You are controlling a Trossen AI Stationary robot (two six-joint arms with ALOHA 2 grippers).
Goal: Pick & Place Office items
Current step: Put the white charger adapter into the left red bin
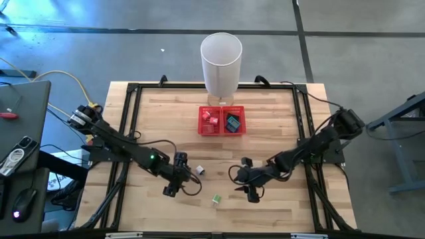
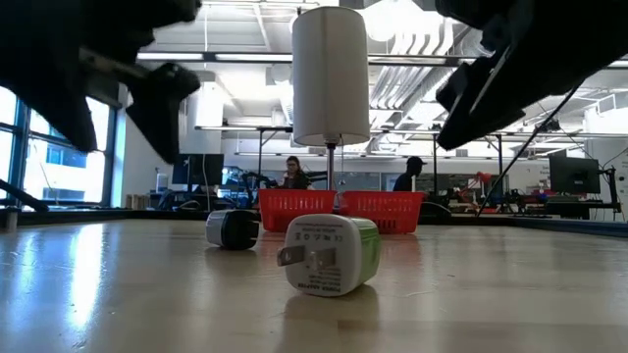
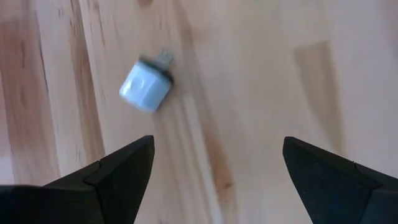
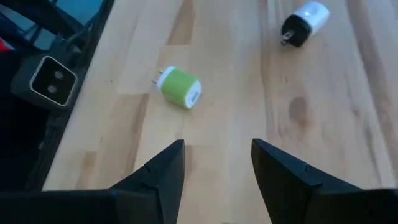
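Observation:
Two small plug-like office items lie on the wooden table. A white-and-dark one (image 1: 199, 170) (image 3: 146, 87) (image 2: 233, 228) lies on its side just ahead of my left gripper (image 1: 182, 174) (image 3: 217, 155), which is open and hovers apart from it. A green-and-white one (image 1: 216, 198) (image 4: 179, 87) (image 2: 329, 255) lies on its side nearer the table's near edge, its prongs sticking out sideways. My right gripper (image 1: 243, 180) (image 4: 217, 155) is open, to the right of both items, and touches nothing. More small pieces, red, pink, blue and teal, lie in the red mesh tray (image 1: 222, 109).
The red two-compartment tray (image 2: 339, 211) sits toward the far middle of the table, with the tall white cylinder lamp (image 1: 221, 63) (image 2: 331, 74) right behind it. A black frame (image 1: 129, 119) runs around the tabletop. People show in the room beyond the table.

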